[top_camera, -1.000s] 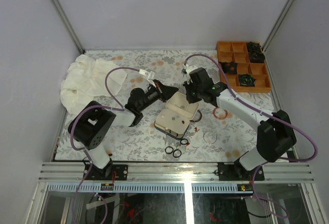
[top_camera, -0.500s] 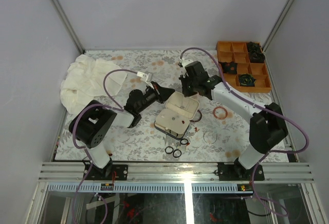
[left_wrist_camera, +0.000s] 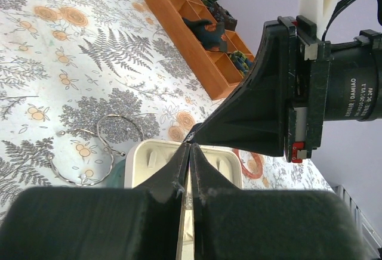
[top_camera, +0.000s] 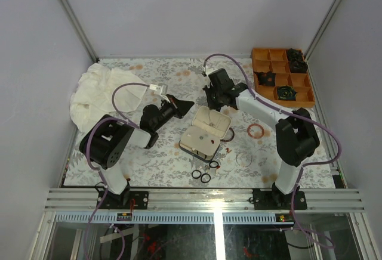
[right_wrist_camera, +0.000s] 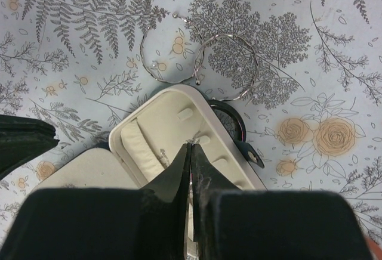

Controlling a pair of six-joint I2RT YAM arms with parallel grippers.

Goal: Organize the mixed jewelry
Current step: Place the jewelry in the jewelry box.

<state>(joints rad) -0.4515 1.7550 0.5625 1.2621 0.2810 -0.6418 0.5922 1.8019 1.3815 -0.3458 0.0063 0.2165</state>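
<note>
Black rings (top_camera: 200,176), open case (top_camera: 206,132), orange tray (top_camera: 261,53)

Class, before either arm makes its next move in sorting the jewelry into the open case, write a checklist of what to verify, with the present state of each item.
1. Case open: ok, the cream lining faces up.
2. Left gripper open for a pick: not ok, jaws shut.
3. Right gripper open for a pick: not ok, jaws shut above the case. Whether it pinches anything: cannot tell.
4. The two grippers apart from each other: ok, there is a clear gap between them, the left one off to the left of the case.
5. Black rings in the case: not ok, they lie on the table beside it.
6. Wire hoops in the case: not ok, they lie on the table beyond it.
</note>
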